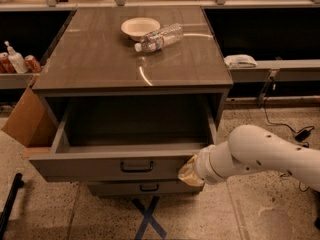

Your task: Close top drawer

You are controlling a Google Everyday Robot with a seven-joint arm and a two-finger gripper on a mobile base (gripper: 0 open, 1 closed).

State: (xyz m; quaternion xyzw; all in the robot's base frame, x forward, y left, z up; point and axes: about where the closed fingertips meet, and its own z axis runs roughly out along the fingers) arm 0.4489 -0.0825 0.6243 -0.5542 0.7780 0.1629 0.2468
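The top drawer (100, 166) of the grey-brown cabinet stands pulled out, its deep box empty, with a small black bar handle (136, 167) at the centre of the flat front panel. My gripper (189, 173) is at the right end of that front panel, pressed against it, on a white arm that comes in from the right. A second drawer front (145, 187) with a black handle shows just below.
On the cabinet top (100, 64) lie a white bowl (139, 27) and a plastic bottle (160, 37) on its side. A cardboard box (25, 121) leans at the left. Cans and a pump bottle (15, 59) stand on a left shelf. Blue tape cross (148, 216) on the floor.
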